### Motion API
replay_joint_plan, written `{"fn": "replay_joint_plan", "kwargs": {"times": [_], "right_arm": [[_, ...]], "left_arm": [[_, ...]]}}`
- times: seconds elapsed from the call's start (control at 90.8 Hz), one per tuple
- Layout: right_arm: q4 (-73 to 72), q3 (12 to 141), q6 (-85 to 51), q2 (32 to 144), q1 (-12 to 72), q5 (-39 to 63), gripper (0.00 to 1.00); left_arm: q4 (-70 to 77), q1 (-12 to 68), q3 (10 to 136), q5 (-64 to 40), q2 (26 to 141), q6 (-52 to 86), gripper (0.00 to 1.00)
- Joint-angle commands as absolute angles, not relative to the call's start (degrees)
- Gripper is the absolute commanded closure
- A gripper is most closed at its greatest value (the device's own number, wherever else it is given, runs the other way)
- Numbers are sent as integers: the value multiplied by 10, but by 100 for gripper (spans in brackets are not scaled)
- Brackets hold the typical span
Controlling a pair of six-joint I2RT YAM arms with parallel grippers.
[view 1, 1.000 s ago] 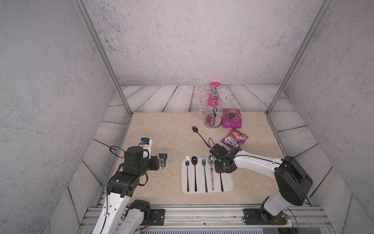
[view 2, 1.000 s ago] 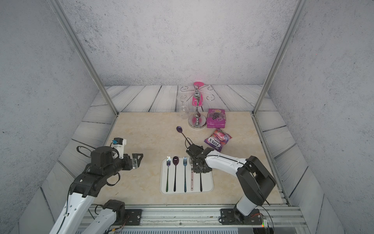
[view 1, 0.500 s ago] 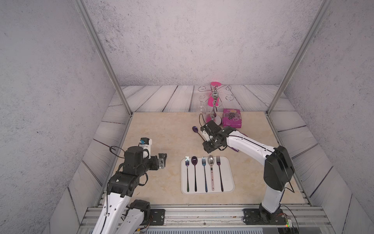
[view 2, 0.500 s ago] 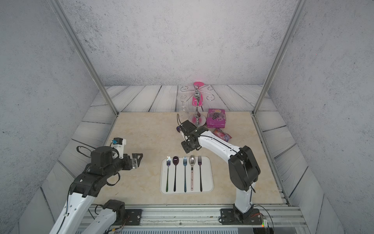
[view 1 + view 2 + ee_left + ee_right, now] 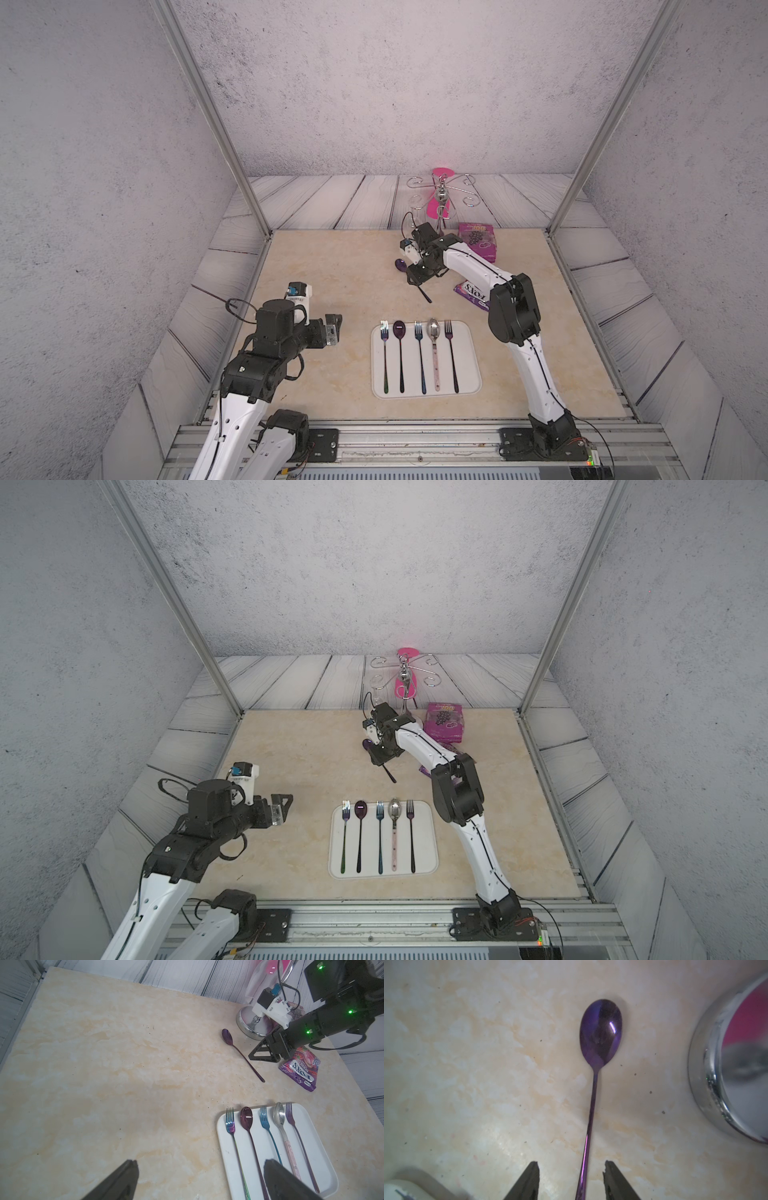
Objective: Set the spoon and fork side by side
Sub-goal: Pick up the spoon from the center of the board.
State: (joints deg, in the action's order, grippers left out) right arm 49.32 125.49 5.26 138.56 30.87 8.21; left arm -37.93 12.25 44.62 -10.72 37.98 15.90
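On the table [image 5: 332, 270], near centre, a tray [image 5: 467, 365] with five pieces in a row, forks and spoons by turns, a fork [image 5: 449, 332] at the right end with bare tray beside it. At near left, left gripper [image 5: 200, 1162] hanging wide and empty. At far centre, right gripper [image 5: 572, 1164] down low, jaws about half apart, straddling the handle of the loose spoon [image 5: 601, 1030] without pinching it. Lying flat on the table, bowl toward far left, just beside the stand [image 5: 716, 1084], well apart from the tray. Likely trouble: thin, slick handle sitting closer to one finger, so apt to swivel or skid out on closing; flat against the table, hard to get under; on lifting, apt to clip the stand or the bag [image 5: 299, 1068] close by.
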Motion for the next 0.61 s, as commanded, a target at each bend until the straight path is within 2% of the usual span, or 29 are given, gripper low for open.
{"fn": "replay_joint_plan", "kwargs": {"times": [0.0, 0.407, 0.594], "right_arm": [[545, 1307, 71, 1421, 303, 100, 49], [546, 1363, 73, 1486, 298, 99, 53], [559, 1402, 79, 1519, 298, 90, 59]], "left_arm": [[-380, 125, 441, -105, 379, 161, 0], [-385, 125, 442, -103, 374, 159, 0], [-391, 125, 443, -99, 368, 155, 0]]}}
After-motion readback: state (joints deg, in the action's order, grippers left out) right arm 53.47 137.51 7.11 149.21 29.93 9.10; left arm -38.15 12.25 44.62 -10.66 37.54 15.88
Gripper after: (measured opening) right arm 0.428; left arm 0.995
